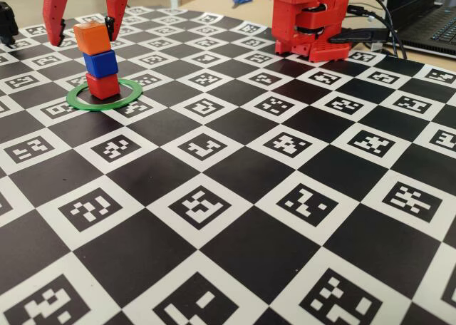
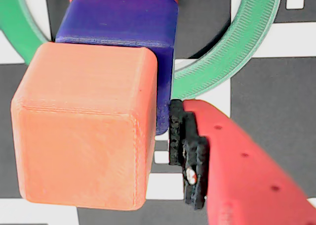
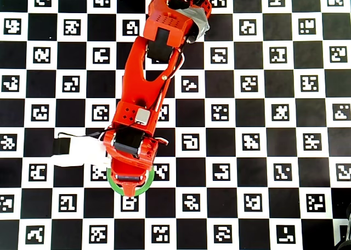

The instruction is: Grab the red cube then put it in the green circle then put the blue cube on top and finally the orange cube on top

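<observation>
My fingers (image 2: 190, 151) stand spread, one padded tip just beside the orange cube (image 2: 81, 131) with a thin gap showing in the wrist view, so nothing is pinched. In the fixed view the gripper (image 1: 84, 22) straddles the tower's top. Orange sits on the blue cube (image 1: 100, 63), blue on the red cube (image 1: 103, 85), red inside the green circle (image 1: 104, 99). I judge the stack finished; only backing the arm (image 3: 148, 80) away remains. The cubes sit slightly twisted against each other, yet upright.
</observation>
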`<act>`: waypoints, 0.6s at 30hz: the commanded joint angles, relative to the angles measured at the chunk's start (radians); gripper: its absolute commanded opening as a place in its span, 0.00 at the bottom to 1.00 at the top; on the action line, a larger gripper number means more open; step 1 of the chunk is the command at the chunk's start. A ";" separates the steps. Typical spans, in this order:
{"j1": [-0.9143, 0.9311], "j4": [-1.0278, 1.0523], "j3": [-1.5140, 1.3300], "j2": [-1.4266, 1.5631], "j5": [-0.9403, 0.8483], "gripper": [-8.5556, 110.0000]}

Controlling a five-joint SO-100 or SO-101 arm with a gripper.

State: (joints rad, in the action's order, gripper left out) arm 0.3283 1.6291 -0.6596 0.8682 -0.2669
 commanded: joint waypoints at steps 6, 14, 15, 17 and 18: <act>0.014 -0.005 0.011 0.103 0.015 0.46; 0.015 -0.006 -0.075 0.252 0.015 0.47; 0.017 -0.008 -0.092 0.279 0.014 0.47; 0.023 -0.011 -0.127 0.334 0.011 0.47; 0.026 -0.014 -0.152 0.364 0.006 0.47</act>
State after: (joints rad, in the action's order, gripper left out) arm 0.3359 1.6291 -0.7931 1.0140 -0.2546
